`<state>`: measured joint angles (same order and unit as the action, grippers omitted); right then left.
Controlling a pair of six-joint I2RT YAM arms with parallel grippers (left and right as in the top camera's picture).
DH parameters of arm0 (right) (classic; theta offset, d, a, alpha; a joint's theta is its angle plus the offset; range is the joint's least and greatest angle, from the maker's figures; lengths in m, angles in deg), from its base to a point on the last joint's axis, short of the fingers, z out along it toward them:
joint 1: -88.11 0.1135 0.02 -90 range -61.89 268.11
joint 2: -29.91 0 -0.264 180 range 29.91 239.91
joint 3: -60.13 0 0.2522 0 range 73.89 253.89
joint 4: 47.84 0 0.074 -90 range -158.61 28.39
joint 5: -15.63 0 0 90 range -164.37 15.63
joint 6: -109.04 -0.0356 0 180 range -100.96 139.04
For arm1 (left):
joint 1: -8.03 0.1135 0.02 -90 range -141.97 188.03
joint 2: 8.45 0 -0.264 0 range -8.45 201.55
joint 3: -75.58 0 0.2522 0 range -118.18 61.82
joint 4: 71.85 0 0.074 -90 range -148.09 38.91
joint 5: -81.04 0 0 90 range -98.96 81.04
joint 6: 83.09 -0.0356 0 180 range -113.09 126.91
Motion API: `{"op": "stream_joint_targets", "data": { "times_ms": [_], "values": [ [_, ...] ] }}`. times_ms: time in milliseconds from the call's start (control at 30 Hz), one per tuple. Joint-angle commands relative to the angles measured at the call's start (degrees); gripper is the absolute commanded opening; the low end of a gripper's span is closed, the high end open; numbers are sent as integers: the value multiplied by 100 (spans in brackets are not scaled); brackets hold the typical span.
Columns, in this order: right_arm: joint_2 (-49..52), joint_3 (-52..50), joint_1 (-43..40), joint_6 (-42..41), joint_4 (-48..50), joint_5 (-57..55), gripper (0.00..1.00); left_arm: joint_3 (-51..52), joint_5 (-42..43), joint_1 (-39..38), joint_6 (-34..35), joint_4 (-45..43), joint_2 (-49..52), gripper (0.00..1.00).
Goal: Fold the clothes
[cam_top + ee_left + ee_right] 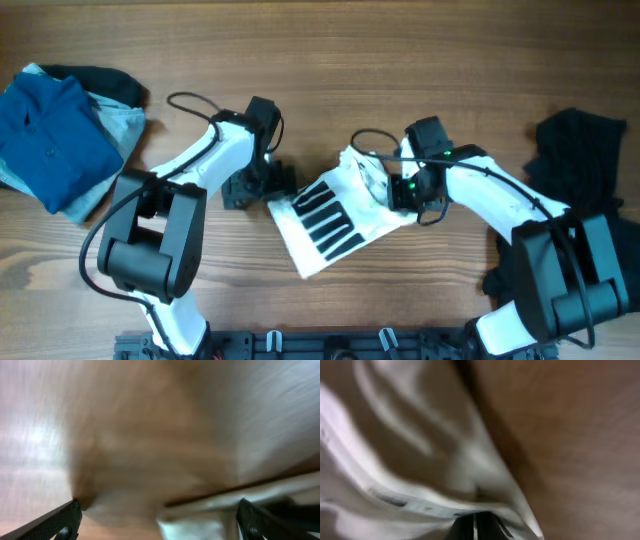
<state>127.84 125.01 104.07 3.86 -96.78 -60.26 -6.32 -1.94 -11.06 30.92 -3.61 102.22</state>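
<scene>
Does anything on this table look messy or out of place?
The white T-shirt lies crooked in the middle, its upper right corner bunched where the right tool pinches it. The black garment at the right edge is a loose, unfolded heap.

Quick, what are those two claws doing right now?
Left gripper: open, holding nothing.
Right gripper: closed, pinching the white T-shirt.

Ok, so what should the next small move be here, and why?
Probably slide the left hand rightward onto the left edge of the white T-shirt and close. That hand is open and empty just beside the shirt, while the right hand looks shut on its bunched upper edge. A second grip would likely let the crumpled shirt be pulled flat.
</scene>
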Motion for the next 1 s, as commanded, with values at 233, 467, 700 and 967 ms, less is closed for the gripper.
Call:
{"op": "stream_joint_targets", "data": {
  "times_ms": [233, 467, 700, 967],
  "values": [
    [85, 1447, -234, 772, 201, -328, 5, 481, 1827, 46, 651, 273, -273, 100],
    [-564, 2463, -238, 750, -1314, -122, 35, 116, 1517, 466, -256, -1700, -1213, 100],
    [-634, 2463, -238, 715, -1932, 92, 34, 116, 3101, 459, -1150, -2905, -302, 100],
    [-634, 2463, -238, 704, -2273, 98, 30, 116, 4793, 22, -1158, -3453, 1139, 100]
  ]
}}
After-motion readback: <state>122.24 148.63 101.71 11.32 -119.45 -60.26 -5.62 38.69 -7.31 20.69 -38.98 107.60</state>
